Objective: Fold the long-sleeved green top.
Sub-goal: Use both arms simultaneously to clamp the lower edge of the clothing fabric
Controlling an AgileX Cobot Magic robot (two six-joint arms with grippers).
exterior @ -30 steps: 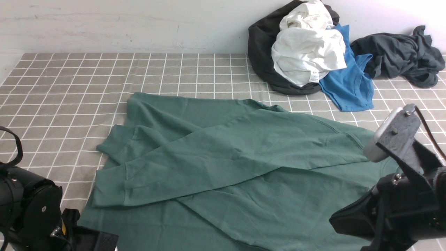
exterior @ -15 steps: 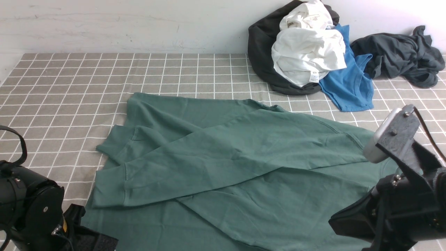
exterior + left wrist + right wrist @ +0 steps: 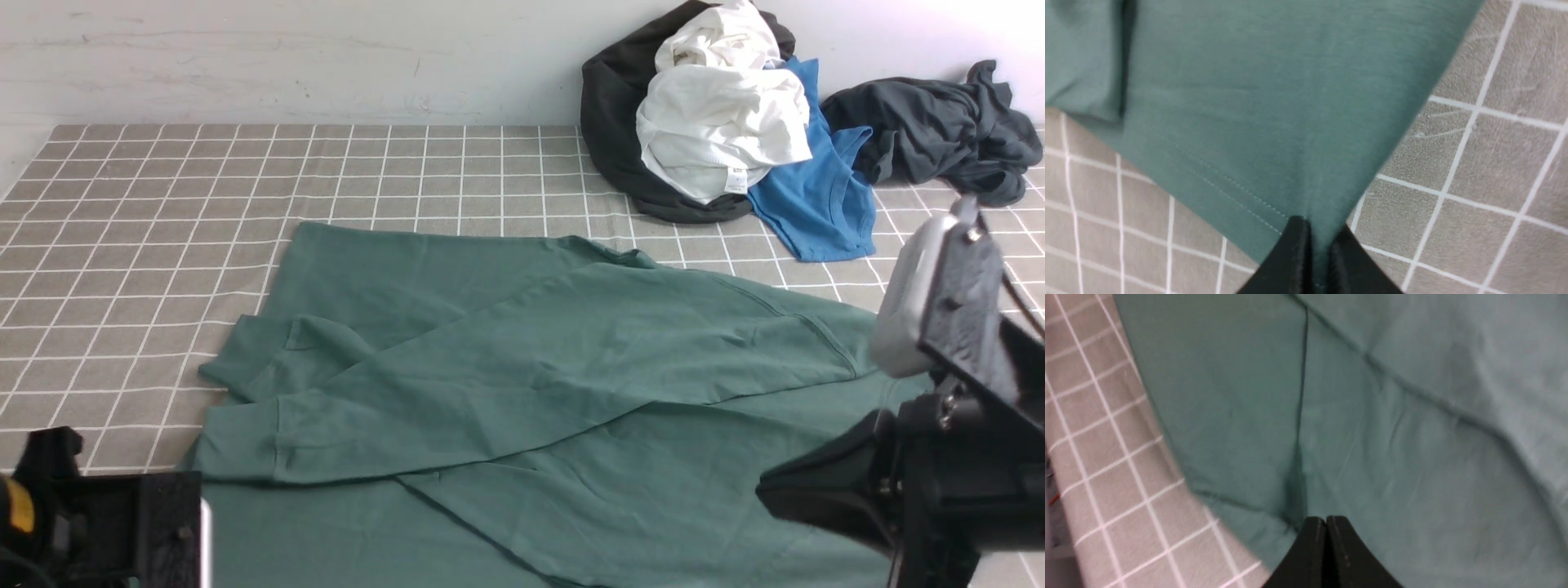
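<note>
Top point(image 3: 531, 384) is lying spread over the near half of the checked tablecloth point(image 3: 163, 204). Both sleeves are crossing its body, and their cuffs are pointing toward the robot's left. The near edge is running out of the front view between the two arms.

Left gripper point(image 3: 1319, 241) is pinching a corner of the top where the stitched hem meets the side edge. Its black fingers point(image 3: 1294, 253) are closing on a thin strip of green cloth, and bare tablecloth is showing on either side of that corner.

Right gripper point(image 3: 1326, 522) is closed above the top near its edge. The jaws are pressing together with no gap, and a crease in the cloth is running below the tips.

Beyond the top and not touching it, a heap is sitting against the wall point(image 3: 326, 57) at the far right. In it a white garment point(image 3: 718, 122) is lying on a black one point(image 3: 612, 122), with a blue shirt point(image 3: 824, 204) and a dark grey garment point(image 3: 939, 131) beside them.
</note>
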